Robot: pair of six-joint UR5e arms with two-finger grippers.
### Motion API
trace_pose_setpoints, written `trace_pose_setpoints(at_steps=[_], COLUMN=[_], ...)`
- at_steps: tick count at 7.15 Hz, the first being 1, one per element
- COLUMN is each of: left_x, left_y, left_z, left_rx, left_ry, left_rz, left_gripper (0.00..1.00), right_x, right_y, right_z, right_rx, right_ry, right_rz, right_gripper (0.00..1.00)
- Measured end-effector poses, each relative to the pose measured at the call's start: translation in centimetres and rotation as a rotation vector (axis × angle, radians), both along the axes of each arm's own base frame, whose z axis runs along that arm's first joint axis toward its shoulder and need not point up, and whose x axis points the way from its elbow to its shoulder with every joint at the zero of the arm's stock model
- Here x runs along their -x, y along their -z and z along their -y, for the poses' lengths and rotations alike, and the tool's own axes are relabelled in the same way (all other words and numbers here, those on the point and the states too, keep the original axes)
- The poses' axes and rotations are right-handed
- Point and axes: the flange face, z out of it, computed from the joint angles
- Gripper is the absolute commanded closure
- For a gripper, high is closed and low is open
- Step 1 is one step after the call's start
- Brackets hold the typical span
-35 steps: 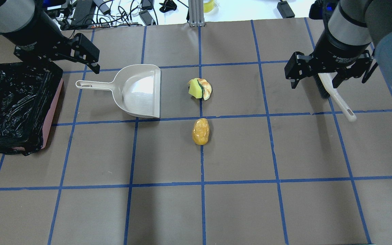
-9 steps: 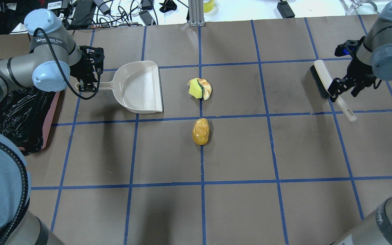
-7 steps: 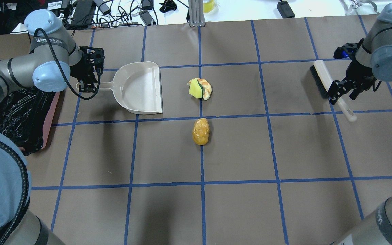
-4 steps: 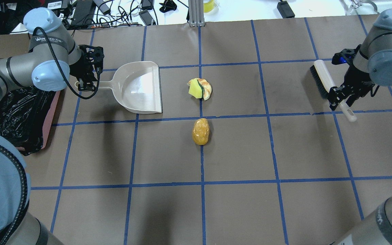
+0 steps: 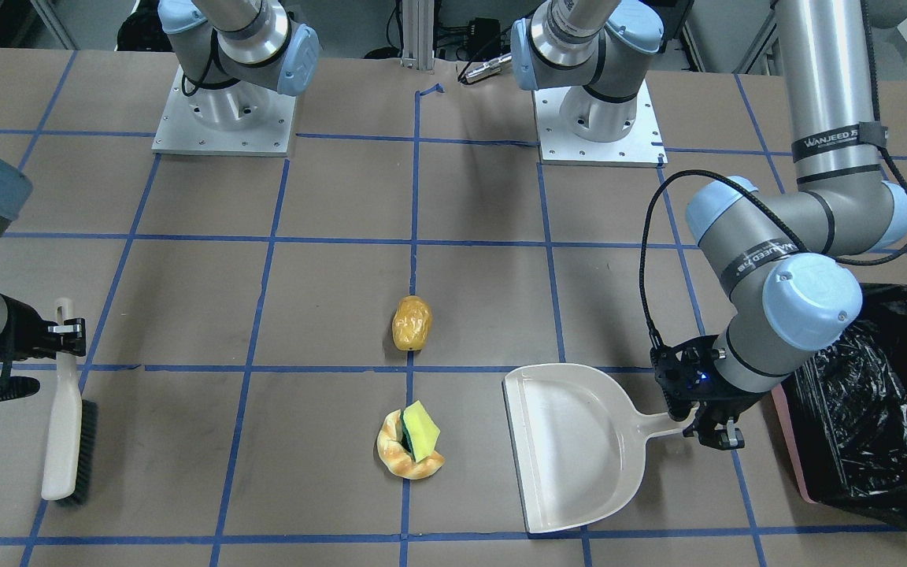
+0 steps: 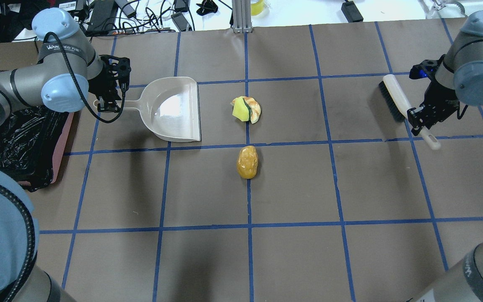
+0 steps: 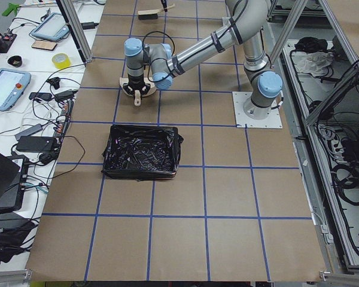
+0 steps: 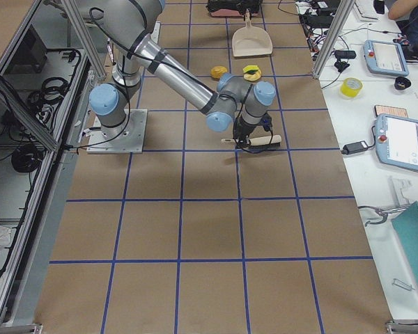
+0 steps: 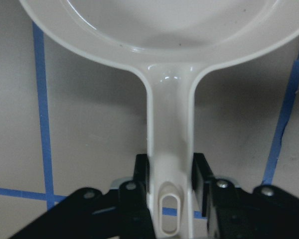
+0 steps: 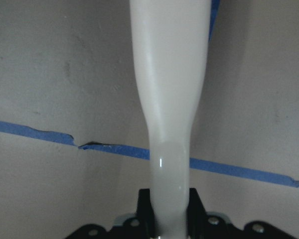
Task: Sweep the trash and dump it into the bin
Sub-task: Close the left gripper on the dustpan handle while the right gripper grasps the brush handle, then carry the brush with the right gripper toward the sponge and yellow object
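The trash lies mid-table: a yellow-orange potato-like piece [image 6: 247,162] [image 5: 411,323] and, beyond it, a tan bread ring [image 6: 255,111] [image 5: 398,461] with a yellow, green-backed sponge [image 6: 239,110] [image 5: 422,429] resting on it. The pink bin [image 6: 62,144] [image 5: 788,441] with its black bag stands at the table's left end. My left gripper [image 6: 109,105] [image 9: 170,172] is shut on the handle of the beige dustpan [image 6: 174,111] [image 5: 571,445], which lies flat on the table. My right gripper [image 6: 418,121] [image 10: 169,199] is shut on the handle of a white brush [image 6: 396,98] [image 5: 68,441].
The dustpan's open mouth faces the bread ring and sponge, about one grid square away. The brush is at the far right, two squares from the trash. Cables and chargers [image 6: 141,14] lie beyond the table's far edge.
My right gripper has closed on the brush handle, and the brush head has shifted slightly left. My left gripper has closed on the dustpan handle; the pan has turned very slightly.
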Motion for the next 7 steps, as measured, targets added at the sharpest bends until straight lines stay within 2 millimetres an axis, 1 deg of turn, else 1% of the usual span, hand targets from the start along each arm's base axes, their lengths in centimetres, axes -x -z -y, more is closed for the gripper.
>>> trace_pose_setpoints(at_steps=[2,3,4,5,6,7], left_x=[0.2,0.2,0.2,0.2,0.2,0.3], left_y=[0.2,0.2,0.2,0.2,0.2,0.2], left_z=[-0.1,-0.1,-0.1,-0.2,-0.2,-0.2], left_rx=[-0.006,-0.006,-0.006,-0.007,-0.007,-0.007], left_ry=[0.003,0.004,0.004,0.004,0.005,0.006], left_rz=[0.008,0.008,0.008,0.009,0.009,0.010], left_gripper=[1.00,1.00,1.00,1.00,1.00,1.00], right_x=[-0.4,-2.0,-5.1,-9.4,-14.4,-18.9], right_y=[-0.9,-1.8,-2.7,-3.4,-3.8,-4.2], right_z=[0.2,0.5,0.8,1.0,1.1,1.1], right_rx=[0.016,0.028,0.040,0.054,0.069,0.081], right_ry=[0.028,0.061,0.075,0.094,0.124,0.144], right_rz=[-0.005,-0.012,-0.021,-0.028,-0.023,-0.016], right_gripper=[1.00,1.00,1.00,1.00,1.00,1.00])
